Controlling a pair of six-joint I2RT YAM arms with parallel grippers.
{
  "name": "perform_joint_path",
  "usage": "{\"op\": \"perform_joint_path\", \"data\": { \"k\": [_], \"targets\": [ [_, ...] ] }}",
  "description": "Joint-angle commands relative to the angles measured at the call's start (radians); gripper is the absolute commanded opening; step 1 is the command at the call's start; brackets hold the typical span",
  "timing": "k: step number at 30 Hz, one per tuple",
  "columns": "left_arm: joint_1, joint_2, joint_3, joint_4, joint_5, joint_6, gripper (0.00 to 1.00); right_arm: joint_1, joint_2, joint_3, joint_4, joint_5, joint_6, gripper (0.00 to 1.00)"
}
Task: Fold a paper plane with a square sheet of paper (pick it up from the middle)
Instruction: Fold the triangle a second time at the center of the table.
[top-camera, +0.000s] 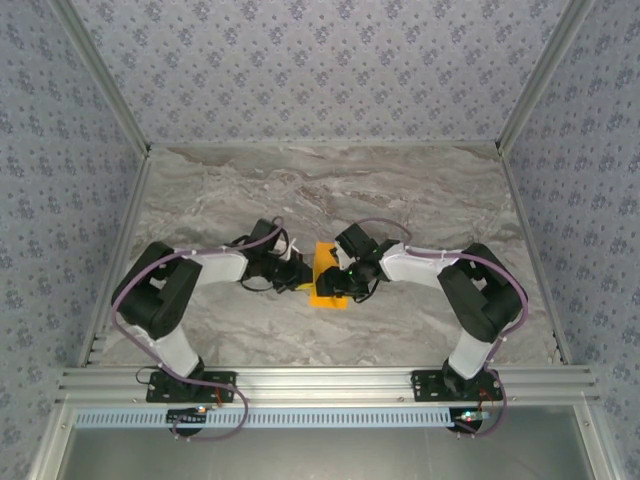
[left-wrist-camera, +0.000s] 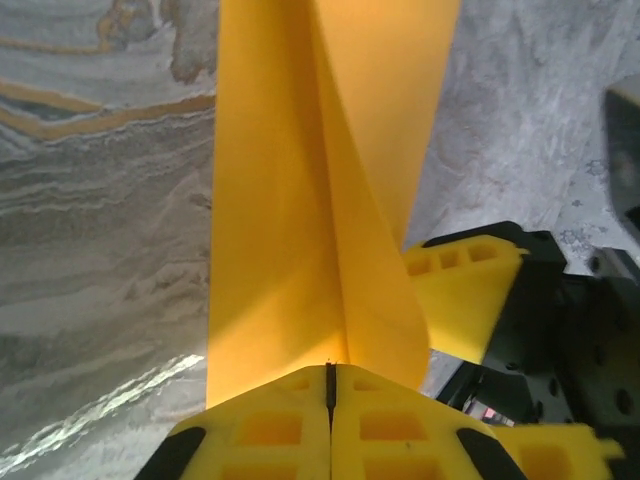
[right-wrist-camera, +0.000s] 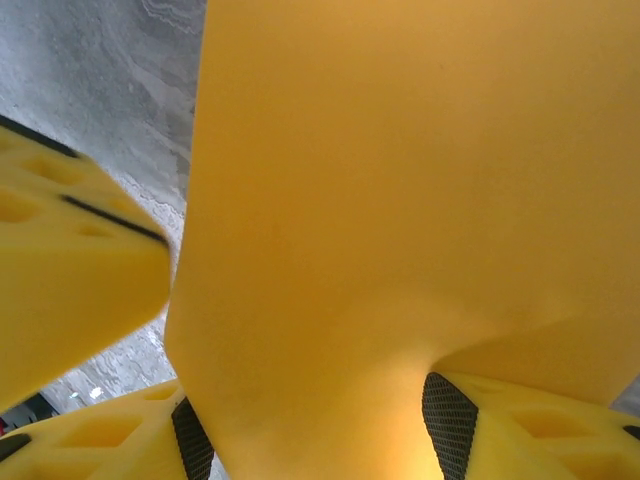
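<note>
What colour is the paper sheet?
Plain bright orange, no marks: the square sheet of paper shows best in the left wrist view.

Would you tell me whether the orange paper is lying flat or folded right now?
Folded: the square sheet of paper rises in a centre crease beside the shut left gripper.

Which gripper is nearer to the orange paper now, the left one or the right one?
Neither is clearly nearer. The left gripper is shut, right by the orange paper on its left. The right gripper is open around the paper's edge on its right.
</note>
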Motion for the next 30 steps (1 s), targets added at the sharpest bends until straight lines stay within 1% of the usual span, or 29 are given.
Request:
{"op": "perform_joint_path", "data": {
  "k": [1,6,9,11,12,14,16,18,20,21,23,25,27,30],
  "targets": [
    [-0.013,0.044,0.013,0.035,0.008,-0.017,0.03,-0.009,0.018,-0.035,-0.03,0.054,0.001,0.63],
    [-0.019,0.074,0.01,0.031,-0.013,-0.017,0.0,-0.016,-0.02,-0.017,-0.02,0.026,0.009,0.63],
    [-0.018,0.073,0.008,0.006,-0.032,0.0,0.0,-0.02,-0.071,-0.006,0.005,0.013,0.051,0.69],
    [-0.018,0.074,0.008,-0.006,-0.038,0.008,0.0,-0.025,-0.108,-0.001,0.011,0.032,0.065,0.74],
    [-0.019,0.075,0.007,-0.008,-0.039,0.012,0.0,-0.028,-0.122,0.0,0.01,0.047,0.069,0.75],
    [-0.018,0.08,0.01,-0.015,-0.04,0.016,0.0,-0.037,-0.145,-0.006,0.015,0.069,0.078,0.76],
    [-0.019,0.082,0.009,-0.015,-0.042,0.019,0.0,-0.043,-0.151,-0.015,0.015,0.083,0.087,0.75],
    [-0.019,0.081,0.01,-0.016,-0.042,0.022,0.0,-0.046,-0.143,-0.022,0.008,0.1,0.093,0.7],
    [-0.019,0.082,0.008,-0.018,-0.04,0.024,0.0,-0.046,-0.126,-0.021,-0.009,0.109,0.092,0.61],
    [-0.018,0.081,0.008,-0.018,-0.04,0.025,0.0,-0.046,-0.113,-0.017,-0.018,0.111,0.09,0.53],
    [-0.018,0.08,0.007,-0.018,-0.036,0.027,0.0,-0.044,-0.088,-0.007,-0.033,0.113,0.085,0.4],
    [-0.019,0.078,0.008,-0.019,-0.032,0.029,0.0,-0.044,-0.058,0.007,-0.047,0.118,0.081,0.31],
    [-0.018,0.074,0.012,-0.021,-0.027,0.031,0.0,-0.043,-0.034,0.017,-0.051,0.123,0.079,0.28],
    [-0.019,0.066,0.012,-0.018,-0.006,0.033,0.0,-0.043,0.005,0.035,-0.062,0.132,0.082,0.25]
  ]
}}
